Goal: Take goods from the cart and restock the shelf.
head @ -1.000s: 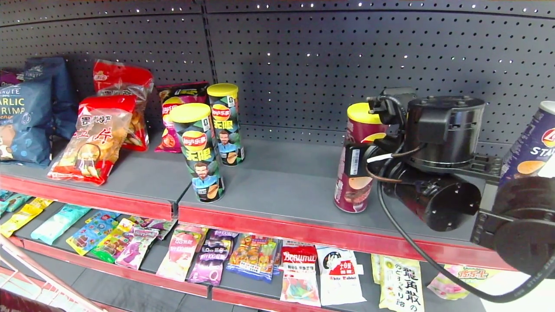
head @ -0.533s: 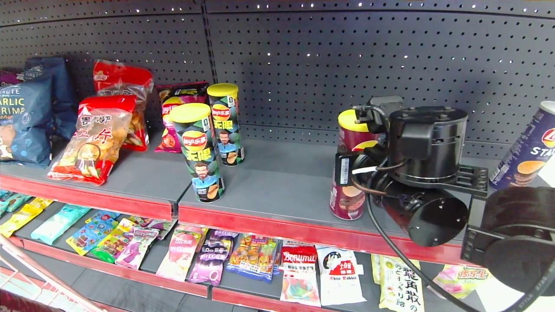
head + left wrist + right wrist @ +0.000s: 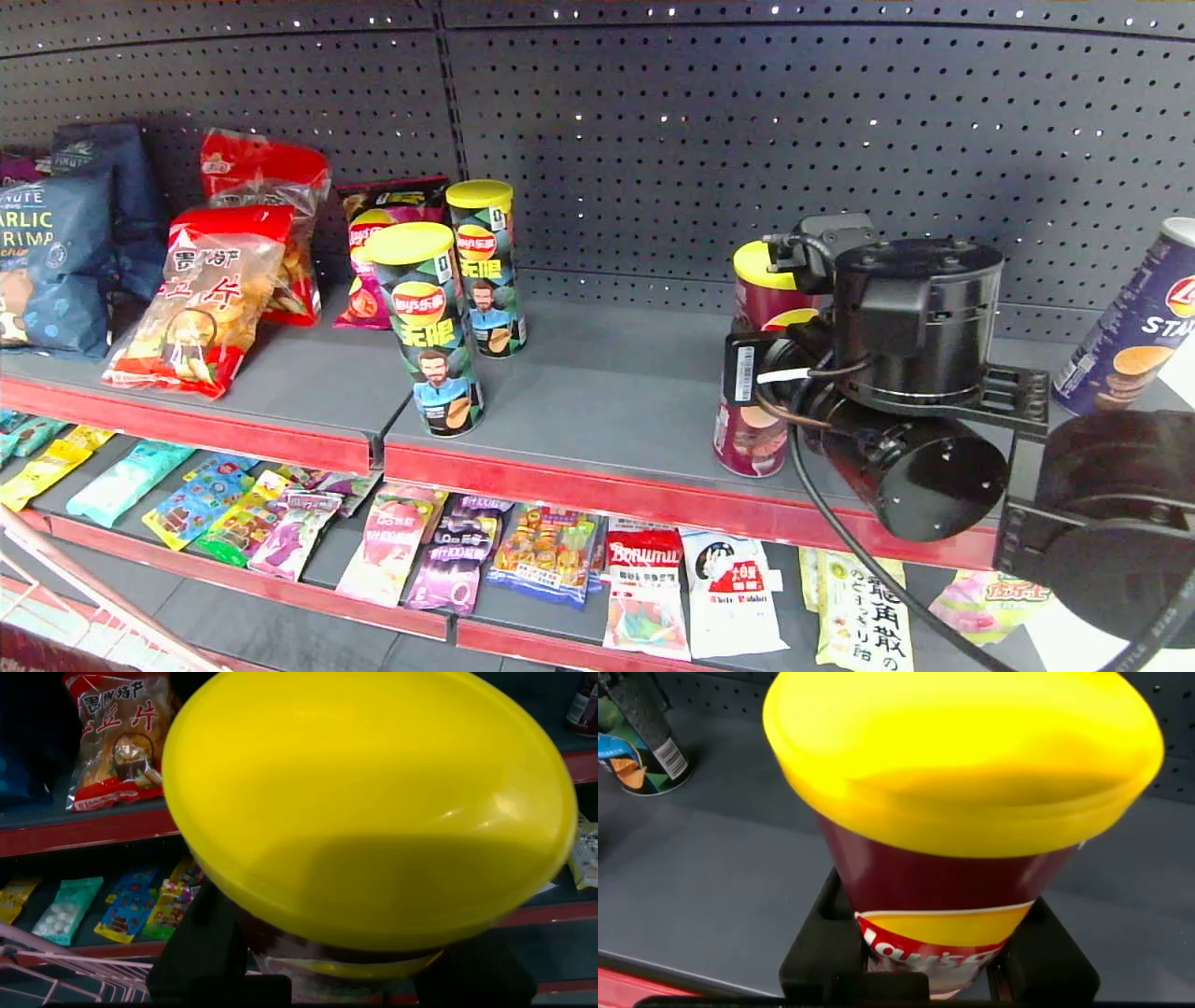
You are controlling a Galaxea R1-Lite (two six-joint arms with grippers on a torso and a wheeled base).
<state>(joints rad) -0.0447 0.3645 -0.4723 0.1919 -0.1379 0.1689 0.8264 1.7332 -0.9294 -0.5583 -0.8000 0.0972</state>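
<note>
A maroon chip can (image 3: 744, 443) with a yellow lid stands upright near the front edge of the grey shelf (image 3: 597, 392), right of the middle. My right gripper (image 3: 938, 966) is shut on its body, with black fingers (image 3: 817, 947) on either side; in the head view the wrist hides the fingers. In the left wrist view a second yellow-lidded can (image 3: 374, 793) is held in my left gripper (image 3: 327, 975), in front of the shelf's lower tiers and above the cart's pink wire (image 3: 75, 971).
Two green chip cans (image 3: 429, 327) (image 3: 485, 266) stand at the shelf's middle left, with snack bags (image 3: 201, 299) further left. A blue can (image 3: 1134, 327) leans at the far right. Bare shelf lies between the green cans and the maroon one. Small packets (image 3: 546, 555) fill the lower tier.
My right arm has carried the maroon can a little left and down toward the shelf's front edge; over the last half second it barely shifted.
</note>
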